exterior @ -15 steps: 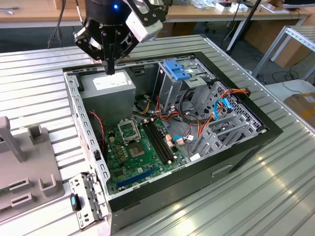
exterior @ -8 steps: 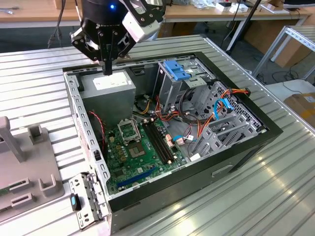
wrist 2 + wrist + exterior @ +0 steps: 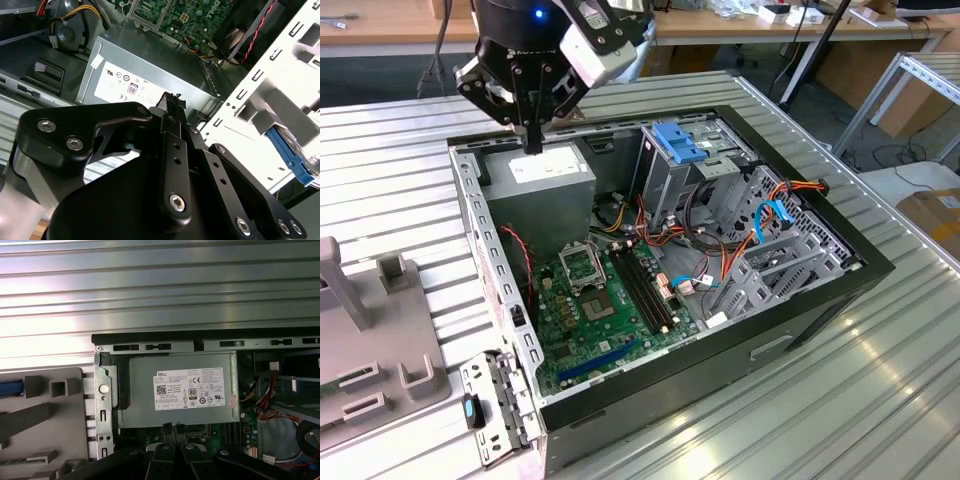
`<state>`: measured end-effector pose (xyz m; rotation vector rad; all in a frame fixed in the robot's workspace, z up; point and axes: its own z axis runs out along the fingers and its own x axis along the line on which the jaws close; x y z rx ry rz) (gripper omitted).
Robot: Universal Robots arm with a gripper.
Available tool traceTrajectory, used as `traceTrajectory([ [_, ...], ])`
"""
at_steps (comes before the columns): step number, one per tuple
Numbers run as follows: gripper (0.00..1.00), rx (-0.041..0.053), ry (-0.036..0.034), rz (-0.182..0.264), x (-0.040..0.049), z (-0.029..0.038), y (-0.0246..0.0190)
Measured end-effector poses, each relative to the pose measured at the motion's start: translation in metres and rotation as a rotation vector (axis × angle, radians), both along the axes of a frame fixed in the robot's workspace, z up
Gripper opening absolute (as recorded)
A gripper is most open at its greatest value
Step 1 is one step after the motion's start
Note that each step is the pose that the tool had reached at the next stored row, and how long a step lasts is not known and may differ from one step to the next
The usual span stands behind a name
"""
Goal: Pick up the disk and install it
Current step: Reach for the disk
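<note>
Over the open computer case [image 3: 770,340] on the ribbed metal table [image 3: 820,420], the arm [image 3: 520,20] is pointing down, its black hand [image 3: 532,145] hovering above the boxy grey power supply [image 3: 545,185], fingers [image 3: 164,455] pinched together, gripping nothing. The disk [image 3: 10,388], blue plastic rail showing, is lying apart on the grey holder [image 3: 70,440].

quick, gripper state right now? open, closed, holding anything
gripper: closed, holding nothing, tips over the grey power supply box
</note>
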<state>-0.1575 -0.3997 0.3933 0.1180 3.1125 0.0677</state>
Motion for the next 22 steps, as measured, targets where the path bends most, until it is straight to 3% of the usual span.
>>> traceTrajectory([
  [22,0.11,0.0,0.0,0.0,-0.0314,0.0,0.0],
])
